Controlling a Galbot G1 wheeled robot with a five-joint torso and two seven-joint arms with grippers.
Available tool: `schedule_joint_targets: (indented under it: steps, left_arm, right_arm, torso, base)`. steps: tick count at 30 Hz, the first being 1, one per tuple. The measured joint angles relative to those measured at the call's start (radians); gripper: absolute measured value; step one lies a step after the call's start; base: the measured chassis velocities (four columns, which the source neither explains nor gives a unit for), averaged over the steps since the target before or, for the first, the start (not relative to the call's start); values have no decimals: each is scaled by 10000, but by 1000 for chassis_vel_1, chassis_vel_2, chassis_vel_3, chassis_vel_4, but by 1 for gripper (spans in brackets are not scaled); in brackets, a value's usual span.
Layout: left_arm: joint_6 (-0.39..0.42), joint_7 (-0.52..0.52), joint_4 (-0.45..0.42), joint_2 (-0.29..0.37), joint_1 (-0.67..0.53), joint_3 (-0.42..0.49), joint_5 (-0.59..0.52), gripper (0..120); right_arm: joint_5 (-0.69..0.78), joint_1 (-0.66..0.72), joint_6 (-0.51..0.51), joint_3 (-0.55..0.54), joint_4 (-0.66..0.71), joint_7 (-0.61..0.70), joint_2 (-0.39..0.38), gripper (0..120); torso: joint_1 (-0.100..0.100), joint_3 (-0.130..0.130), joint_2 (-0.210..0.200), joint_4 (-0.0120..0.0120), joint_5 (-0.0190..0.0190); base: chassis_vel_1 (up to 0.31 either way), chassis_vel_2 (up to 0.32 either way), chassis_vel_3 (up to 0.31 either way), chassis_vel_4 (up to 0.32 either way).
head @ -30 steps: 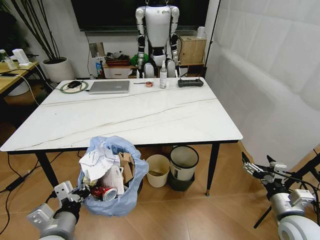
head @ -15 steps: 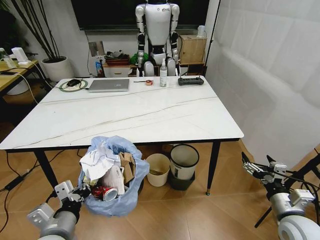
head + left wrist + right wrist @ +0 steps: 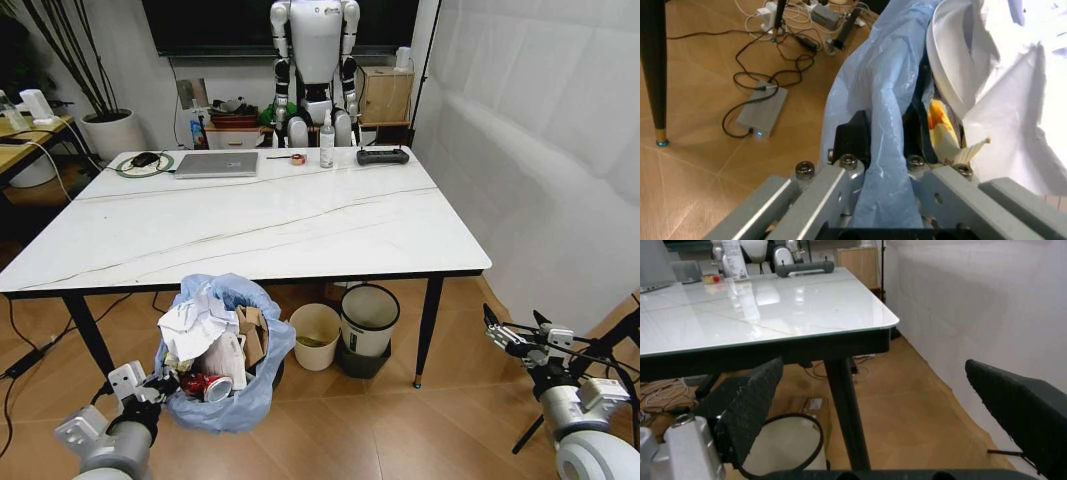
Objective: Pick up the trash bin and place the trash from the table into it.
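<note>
The trash bin [image 3: 240, 400], lined with a bulging light-blue bag, hangs in front of the table's near edge at the lower left. It is stuffed with trash: white tissues [image 3: 195, 325], brown cardboard [image 3: 252, 332] and a crushed red can [image 3: 207, 385]. My left gripper [image 3: 158, 386] is shut on the bin's rim. In the left wrist view its fingers [image 3: 857, 132] clamp the blue bag [image 3: 867, 85], with a yellow wrapper [image 3: 939, 120] just inside. My right gripper [image 3: 515, 330] stays open at the lower right, beside the table [image 3: 280, 220]. In the right wrist view the right gripper [image 3: 883, 415] holds nothing.
A cream round bin [image 3: 316, 338] and a white bin with a black rim [image 3: 368, 318] stand under the table. A laptop [image 3: 215, 165], bottle [image 3: 326, 145] and black controller [image 3: 382, 157] sit at the far edge. A humanoid robot [image 3: 315, 60] stands behind. Cables [image 3: 763, 107] lie on the floor.
The whole head picture has shifted a little, so the camera moved. Both grippers and the bin keep their places in view.
</note>
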Motion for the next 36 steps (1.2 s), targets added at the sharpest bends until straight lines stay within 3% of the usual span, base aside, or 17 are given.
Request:
schedule_joint_targets:
  steps: [24, 36]
  left_arm:
    - [-92, 295, 879, -178, -61, 41, 52, 1]
    - [-353, 760, 2089, -212, -128, 0, 313, 1]
  right_arm:
    - [-1, 0, 0, 0, 0, 0, 0, 100]
    - [-1, 0, 0, 0, 0, 0, 0, 100]
  torso:
    - [-534, -684, -1218, 0, 1]
    - [-757, -1013, -1770, 1, 0]
  base:
    - [0, 0, 0, 0]
    - [0, 0, 0, 0]
